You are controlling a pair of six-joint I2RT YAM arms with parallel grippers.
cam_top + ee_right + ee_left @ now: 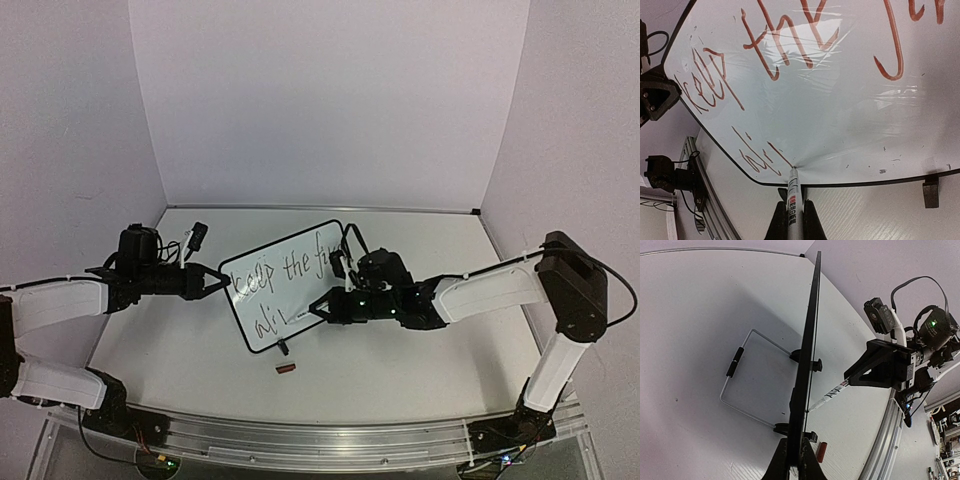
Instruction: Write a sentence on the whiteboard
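Observation:
The whiteboard [290, 295] stands tilted mid-table. My left gripper [222, 281] is shut on its left edge; in the left wrist view the board [809, 340] runs edge-on between my closed fingers [796, 447]. The sentence [285, 268] is red-brown lettering [770, 45] reading "keep the fi…", with "ali" and a fresh stroke on the second line. My right gripper [322, 310] is shut on a white marker [793, 192], whose tip touches the board near its lower rim. The marker also shows in the left wrist view [830, 394]. My right fingers [792, 212] flank the marker.
A red marker cap [287, 369] lies on the table in front of the board, and it also shows in the left wrist view [821, 452]. A wire stand [735, 362] props the board from behind. A black foot [930, 191] sits under its rim. An aluminium rail [330, 440] runs along the table's near edge.

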